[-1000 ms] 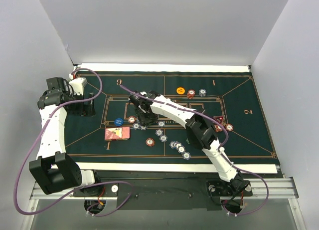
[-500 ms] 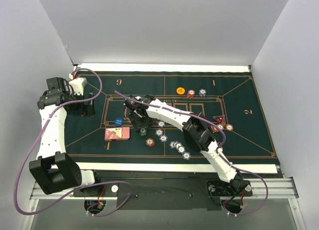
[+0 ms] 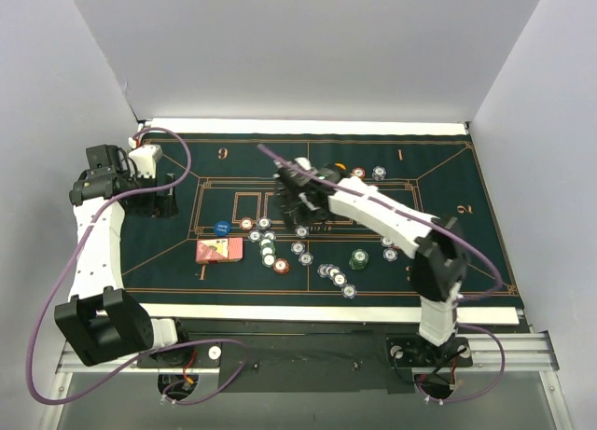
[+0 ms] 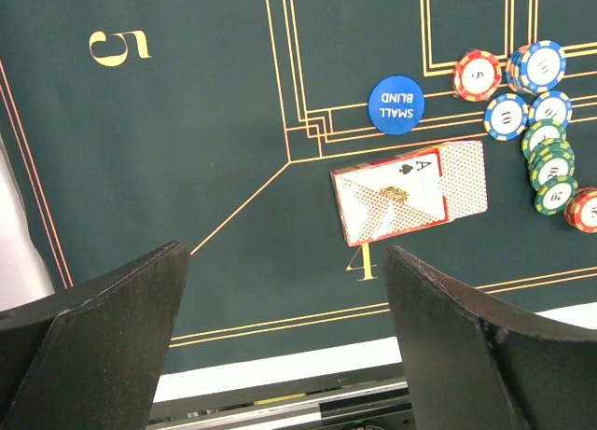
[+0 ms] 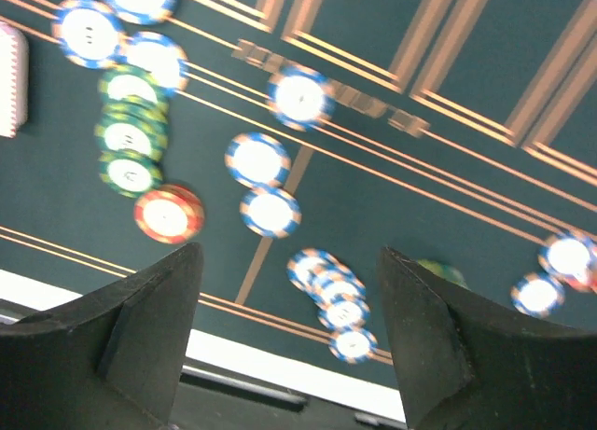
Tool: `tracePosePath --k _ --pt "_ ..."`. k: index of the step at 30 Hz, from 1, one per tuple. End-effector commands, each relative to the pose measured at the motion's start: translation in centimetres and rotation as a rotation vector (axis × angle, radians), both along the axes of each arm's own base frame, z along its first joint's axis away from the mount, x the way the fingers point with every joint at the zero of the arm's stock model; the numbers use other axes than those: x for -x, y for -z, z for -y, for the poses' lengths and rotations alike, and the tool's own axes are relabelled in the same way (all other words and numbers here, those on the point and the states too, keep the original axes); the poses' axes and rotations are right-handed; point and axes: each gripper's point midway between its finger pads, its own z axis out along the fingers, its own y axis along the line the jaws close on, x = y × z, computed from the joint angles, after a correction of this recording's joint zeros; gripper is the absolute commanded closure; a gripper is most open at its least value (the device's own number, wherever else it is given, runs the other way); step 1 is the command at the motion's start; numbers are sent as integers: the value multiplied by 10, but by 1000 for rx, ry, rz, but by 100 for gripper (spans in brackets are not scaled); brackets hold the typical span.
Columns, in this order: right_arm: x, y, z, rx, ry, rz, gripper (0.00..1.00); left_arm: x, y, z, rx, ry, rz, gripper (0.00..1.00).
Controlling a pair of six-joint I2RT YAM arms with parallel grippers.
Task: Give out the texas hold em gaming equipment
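Note:
The texas hold em gaming equipment lies spread on the dark green felt mat (image 3: 466, 253). A pink-backed card deck (image 3: 219, 251) (image 4: 410, 192) has an ace face up on it. Beside it are a blue SMALL BLIND disc (image 3: 222, 228) (image 4: 395, 104), a cluster of blue-white, green and red chips (image 3: 266, 243) (image 5: 131, 141), a row of blue-white chips (image 3: 338, 280) (image 5: 336, 299) and a single green chip (image 3: 359, 259). My right gripper (image 3: 297, 199) (image 5: 289, 327) hovers open above the mat's middle, holding nothing. My left gripper (image 3: 163, 201) (image 4: 284, 337) is wide open over the mat's left side, a little apart from the deck.
An orange disc (image 3: 340, 167) and two chips (image 3: 368, 173) lie at the far side by the gold "1". Two more chips (image 3: 388, 247) sit beside the right forearm. The white table edge (image 3: 326, 312) runs along the near side, and white walls close in on both sides.
My right gripper has pulled away from the left chip cluster, up and to the right, its jaws widening. The right arm now bends to the right, uncovering the single green chip. Left arm unchanged.

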Motion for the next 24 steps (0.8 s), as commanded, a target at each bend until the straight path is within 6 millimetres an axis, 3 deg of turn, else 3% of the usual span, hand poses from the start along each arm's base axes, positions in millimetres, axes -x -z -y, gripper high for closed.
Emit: tracePosePath --k 1,2,5,9,13,24 --pt "6 -12 86 77 167 27 30 -3 -18 1 1 7 64 4" --pt "5 -12 103 92 206 32 18 -3 -18 1 3 10 63 4" --pt "22 0 147 139 279 15 17 -3 -17 2 7 11 62 4" --pt "38 17 174 165 325 -8 16 -4 -18 2 8 12 63 4" --pt "49 32 179 161 331 -38 16 -3 -19 2 5 10 64 4" --pt "50 73 170 119 326 -116 21 -1 -24 -1 -13 5 65 4"
